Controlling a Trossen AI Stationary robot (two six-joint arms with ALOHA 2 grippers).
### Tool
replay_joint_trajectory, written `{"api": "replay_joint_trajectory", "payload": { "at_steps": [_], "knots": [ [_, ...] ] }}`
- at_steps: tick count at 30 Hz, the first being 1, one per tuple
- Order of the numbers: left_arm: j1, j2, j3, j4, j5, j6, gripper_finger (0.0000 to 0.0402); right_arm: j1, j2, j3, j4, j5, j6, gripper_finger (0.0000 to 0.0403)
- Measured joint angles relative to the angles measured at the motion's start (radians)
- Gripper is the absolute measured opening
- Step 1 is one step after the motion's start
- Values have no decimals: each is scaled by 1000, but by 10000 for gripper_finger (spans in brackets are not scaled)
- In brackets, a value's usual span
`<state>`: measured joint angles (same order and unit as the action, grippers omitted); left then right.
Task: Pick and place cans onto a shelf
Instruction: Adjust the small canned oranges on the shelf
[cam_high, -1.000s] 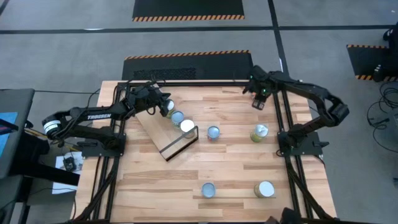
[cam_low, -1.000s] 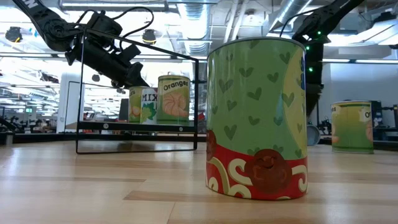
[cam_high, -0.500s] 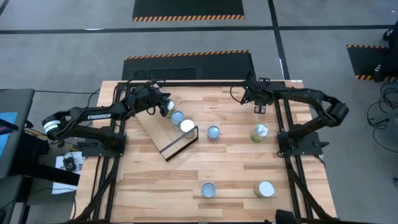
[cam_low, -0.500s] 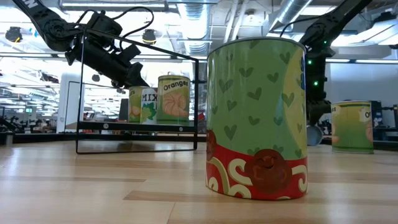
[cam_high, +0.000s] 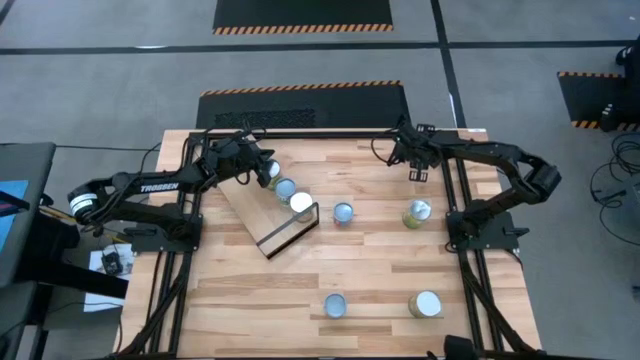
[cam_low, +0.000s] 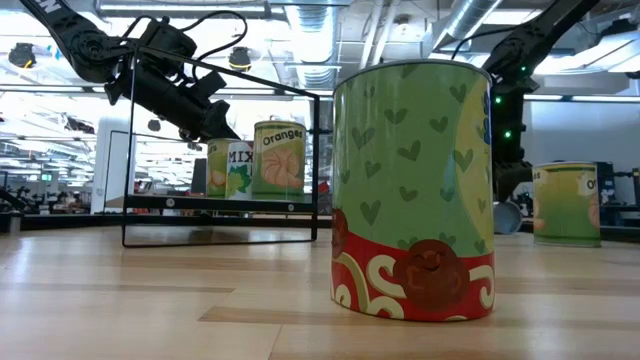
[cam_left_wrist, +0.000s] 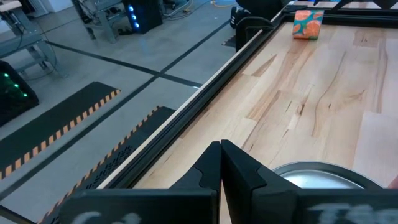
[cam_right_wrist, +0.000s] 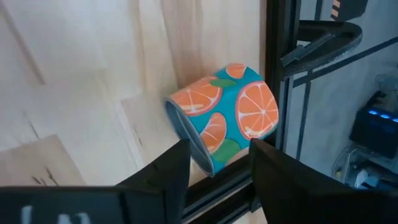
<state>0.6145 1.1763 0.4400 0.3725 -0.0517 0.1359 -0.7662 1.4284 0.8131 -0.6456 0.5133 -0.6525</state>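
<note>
The shelf (cam_high: 258, 216) is a light plywood panel with a dark frame (cam_high: 292, 230) at its near end. Three cans (cam_high: 286, 188) stand in a row on it; they also show in the low view (cam_low: 278, 157). My left gripper (cam_high: 262, 168) is shut beside the farthest can's silver top (cam_left_wrist: 317, 175). My right gripper (cam_right_wrist: 214, 163) is open near the table's far edge. Its fingers are above a teal can with orange slices (cam_right_wrist: 221, 115), which lies on its side against the black rail, and do not touch it. My left gripper's shut fingers (cam_left_wrist: 221, 163) stand level beside the rim of the farthest can on the shelf (cam_left_wrist: 292, 169). Whether they touch the can, I cannot tell.
Other cans stand on the table: two in the middle (cam_high: 343, 212) (cam_high: 417, 213) and two near the front edge (cam_high: 335, 305) (cam_high: 426, 304). The nearest fills the low view (cam_low: 413, 190). A black rail (cam_right_wrist: 273, 74) runs along the table's far edge.
My right gripper has turned a little, and has come down toward the teal can. The left arm and the cans on the shelf have kept still.
</note>
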Motion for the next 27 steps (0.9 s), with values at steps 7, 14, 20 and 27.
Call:
{"api": "replay_joint_trajectory", "payload": {
  "at_steps": [7, 14, 20, 27],
  "knots": [
    [0, 0, 0, 0, 0, 2, 0, 0, 0, -4, 6, 5, -57, 205],
    [0, 0, 0, 0, 1, 3, 0, 14, 1, -66, 90, 44, -117, 184],
    [0, 1, -1, -1, 0, 13, 0, 18, 0, -65, 108, 48, -143, 122],
    [0, 1, -1, -1, 1, 13, 0, -12, 0, -65, 118, 40, -150, 31]
  ]
}}
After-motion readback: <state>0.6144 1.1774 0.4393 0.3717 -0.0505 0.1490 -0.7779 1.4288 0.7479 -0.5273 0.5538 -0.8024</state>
